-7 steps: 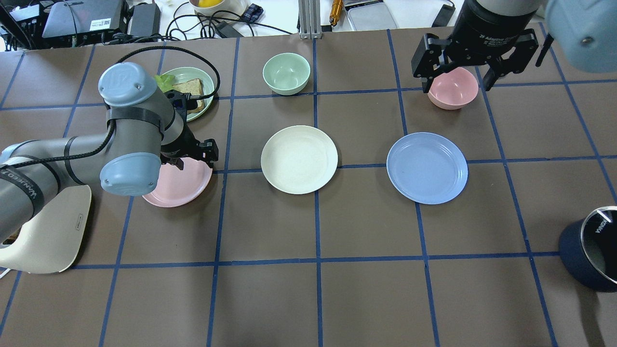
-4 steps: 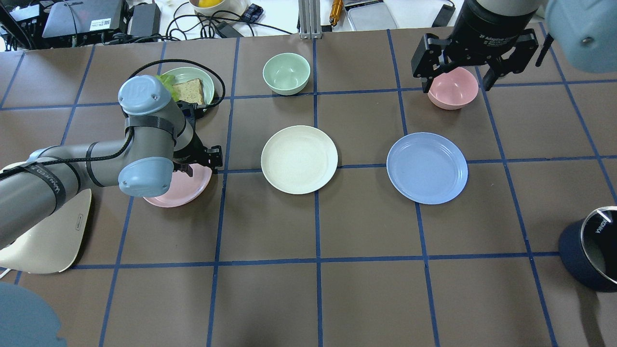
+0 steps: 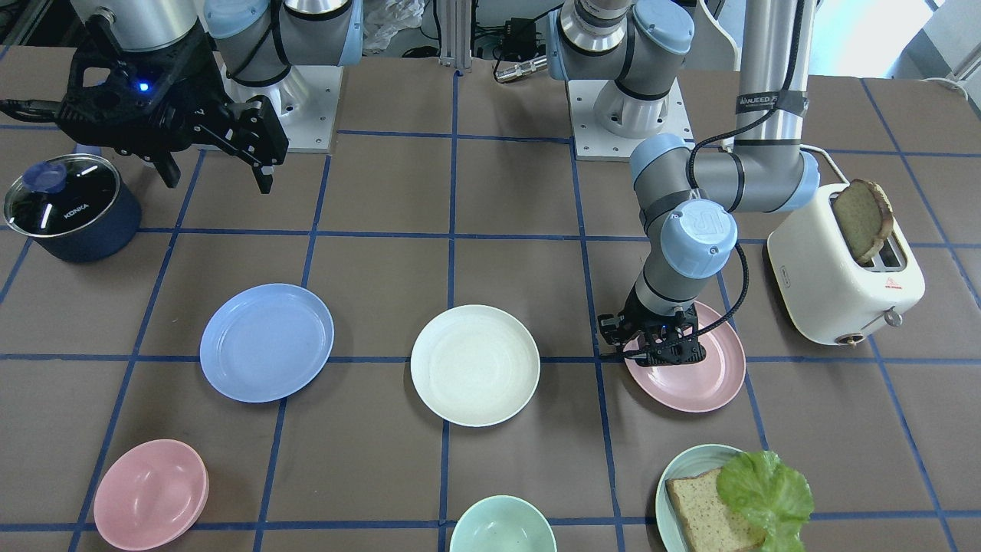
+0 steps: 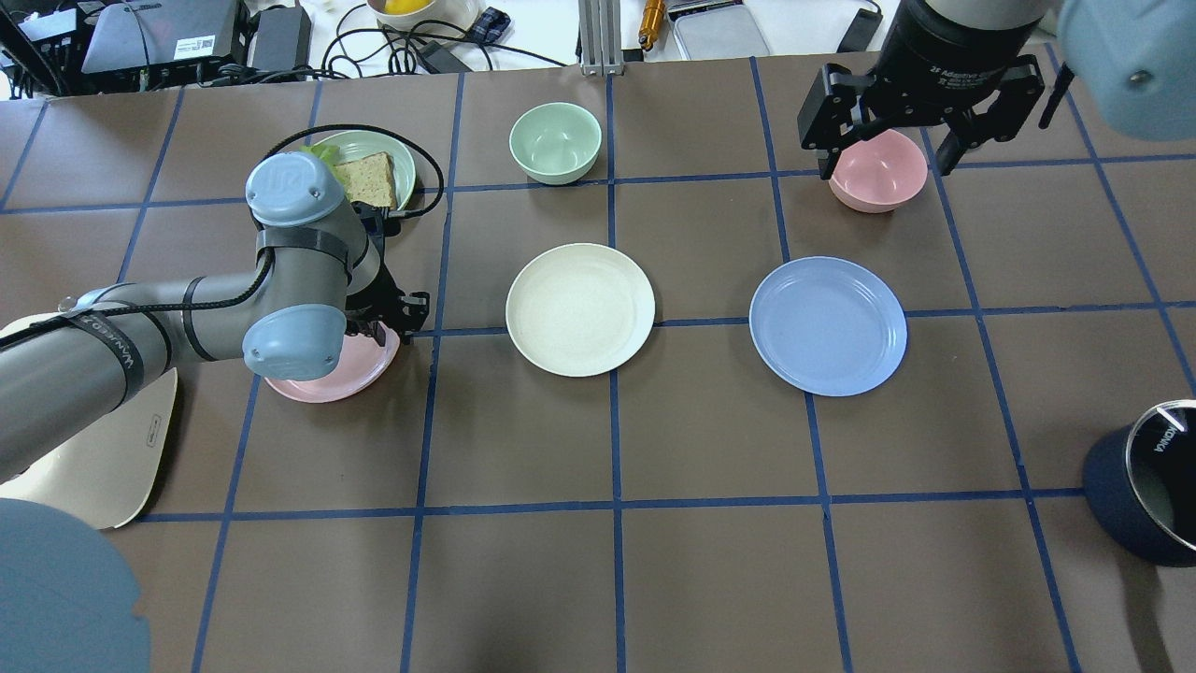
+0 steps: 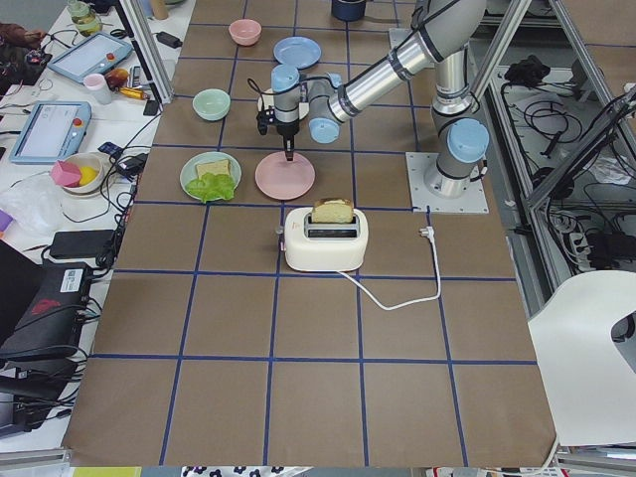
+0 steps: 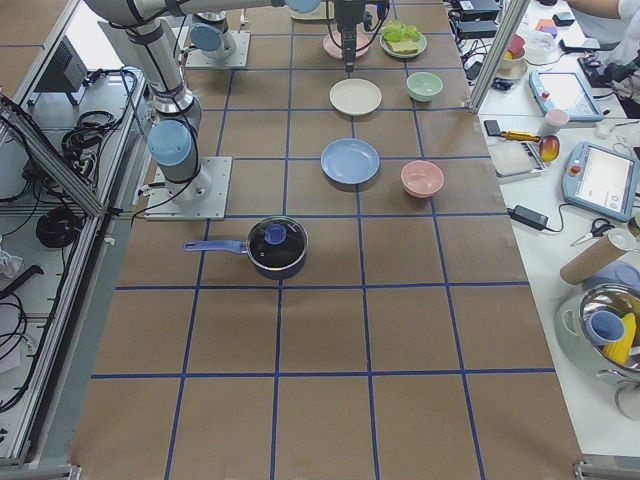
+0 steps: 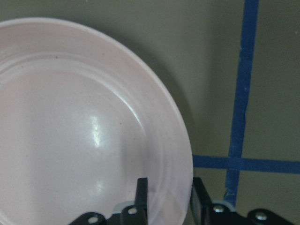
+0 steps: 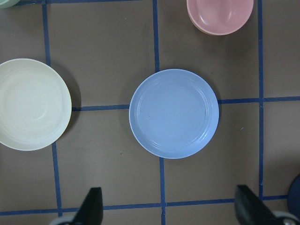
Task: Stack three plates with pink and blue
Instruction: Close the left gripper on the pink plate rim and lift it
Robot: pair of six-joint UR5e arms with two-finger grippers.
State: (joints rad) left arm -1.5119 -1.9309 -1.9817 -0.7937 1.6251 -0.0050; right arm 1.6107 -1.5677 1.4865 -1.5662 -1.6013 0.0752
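The pink plate (image 4: 318, 379) lies at the table's left, the cream-white plate (image 4: 579, 309) in the middle and the light blue plate (image 4: 828, 326) at the right, each apart from the others. My left gripper (image 4: 388, 322) is down at the pink plate's right rim. In the left wrist view the pink plate (image 7: 70, 131) fills the frame, and the gripper (image 7: 171, 197) has one finger inside the rim and one outside, closing on it. My right gripper (image 4: 883, 170) is open and empty, high above the table's far right. The right wrist view looks down on the blue plate (image 8: 173, 114).
A pink bowl (image 4: 878, 182) sits below my right gripper. A green bowl (image 4: 555, 142) stands at the far middle. A teal plate (image 4: 404, 164) with bread and lettuce is behind my left arm. A toaster (image 3: 843, 284) and a dark pot (image 4: 1145, 495) stand near the table's ends.
My left arm has come down and its gripper is closing on the pink plate's right rim. The plate has shifted slightly left. The right arm has not moved.
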